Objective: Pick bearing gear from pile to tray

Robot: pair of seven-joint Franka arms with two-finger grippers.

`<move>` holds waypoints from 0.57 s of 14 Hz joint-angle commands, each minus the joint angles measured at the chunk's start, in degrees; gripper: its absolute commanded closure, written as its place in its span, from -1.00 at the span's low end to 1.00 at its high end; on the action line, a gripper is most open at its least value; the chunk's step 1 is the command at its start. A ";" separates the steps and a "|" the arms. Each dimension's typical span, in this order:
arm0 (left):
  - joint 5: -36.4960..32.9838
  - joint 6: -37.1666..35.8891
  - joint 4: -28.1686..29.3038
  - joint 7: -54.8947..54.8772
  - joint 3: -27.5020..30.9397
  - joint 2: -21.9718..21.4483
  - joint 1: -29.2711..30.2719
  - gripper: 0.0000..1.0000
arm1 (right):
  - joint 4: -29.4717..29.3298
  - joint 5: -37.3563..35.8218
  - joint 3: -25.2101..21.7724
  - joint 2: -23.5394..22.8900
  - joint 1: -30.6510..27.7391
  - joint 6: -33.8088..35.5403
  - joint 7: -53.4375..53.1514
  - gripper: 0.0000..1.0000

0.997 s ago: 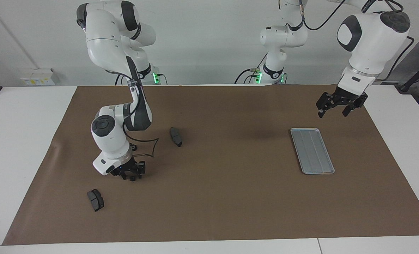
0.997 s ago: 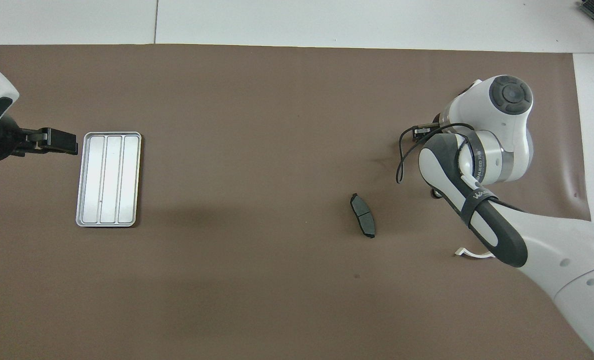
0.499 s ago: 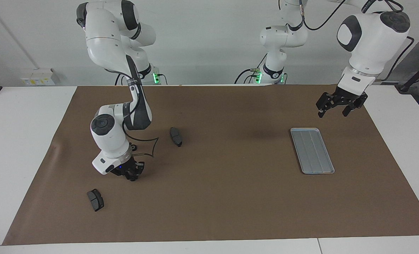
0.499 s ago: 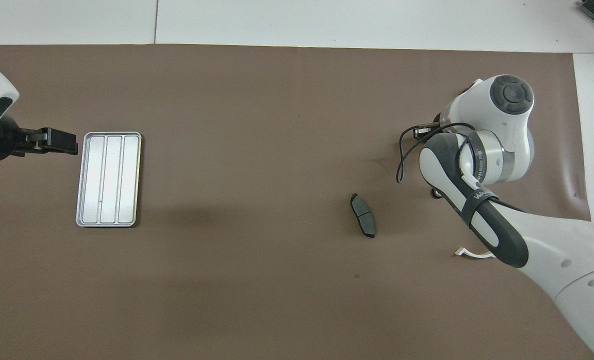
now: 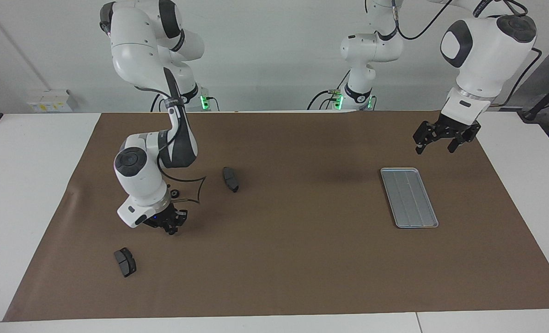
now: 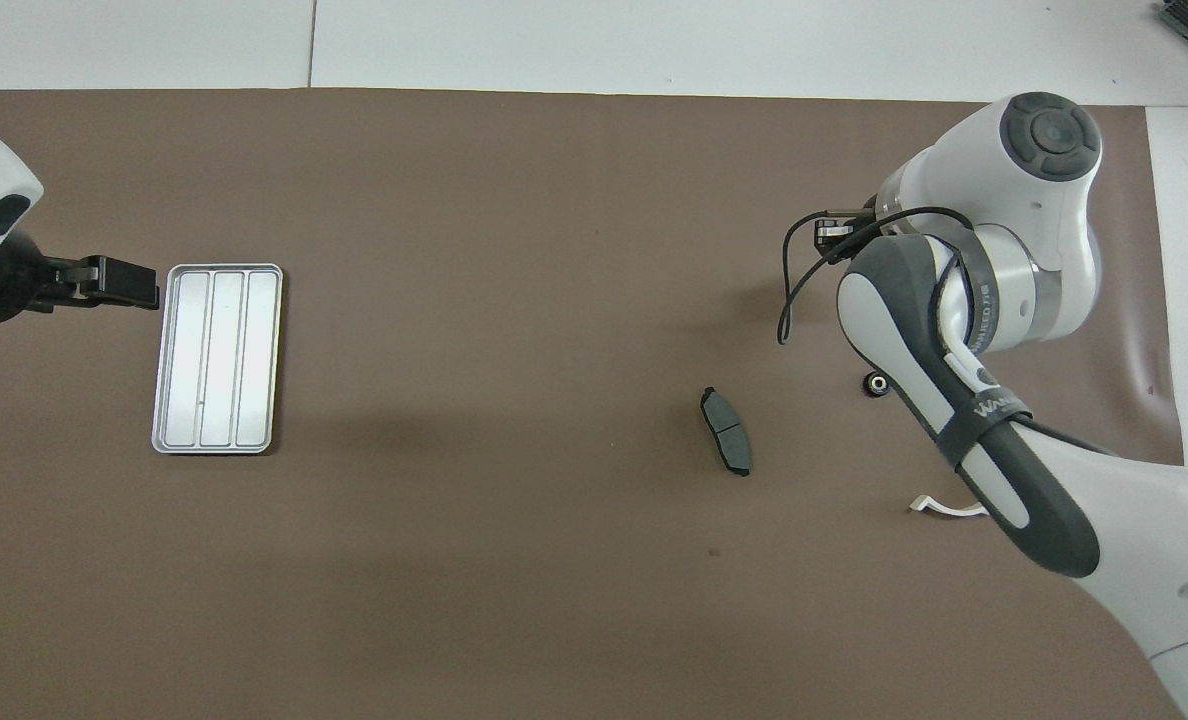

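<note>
The pile lies loose at the right arm's end of the brown mat: a dark grey pad (image 5: 230,179), a second pad (image 5: 125,262) farther from the robots, a tiny black gear (image 5: 175,193) and a white half-ring (image 6: 939,507). My right gripper (image 5: 170,228) hangs just above the mat between the gear and the second pad, its fingers drawn together on a small black gear. The silver tray (image 5: 408,197) lies bare at the left arm's end. My left gripper (image 5: 436,144) is open and empty, held in the air beside the tray's robot-side end.
In the overhead view the right arm covers the second pad; the first pad (image 6: 726,445), the loose gear (image 6: 873,384) and the tray (image 6: 217,358) show. A black cable loops from the right arm's wrist. The mat's edge is wrinkled near the pile.
My right gripper's fingers have drawn together and the hand has risen a little off the mat, uncovering the loose gear in the overhead view. The left arm has barely moved.
</note>
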State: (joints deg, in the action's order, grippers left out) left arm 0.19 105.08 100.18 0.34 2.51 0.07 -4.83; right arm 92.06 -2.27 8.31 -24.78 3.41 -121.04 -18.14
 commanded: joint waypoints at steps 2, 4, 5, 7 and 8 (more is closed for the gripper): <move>-0.81 0.47 1.16 0.53 0.04 -1.30 0.26 -1.00 | -0.83 0.33 10.38 0.44 0.19 0.38 -18.46 1.00; -0.81 0.30 1.16 0.53 0.04 -1.30 -0.09 -1.00 | -0.22 -2.29 15.91 0.18 0.28 -1.64 -25.78 1.00; -0.81 0.30 1.16 0.53 0.04 -1.30 -0.09 -1.00 | 0.22 -4.57 18.47 -0.09 0.55 -2.87 -29.99 1.00; -0.81 -1.88 1.25 0.36 -0.05 -1.73 -0.44 -1.00 | 0.49 -12.02 19.72 -2.18 3.78 -4.98 -39.30 1.00; -0.90 -2.25 1.51 -0.08 -0.05 -1.91 -0.53 -1.00 | 0.32 -16.76 20.77 -4.37 5.45 -6.30 -45.26 1.00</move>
State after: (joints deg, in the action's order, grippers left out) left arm 0.20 104.22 100.18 0.32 2.46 0.03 -4.88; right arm 92.43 -12.65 27.57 -25.48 7.13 -124.19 -55.41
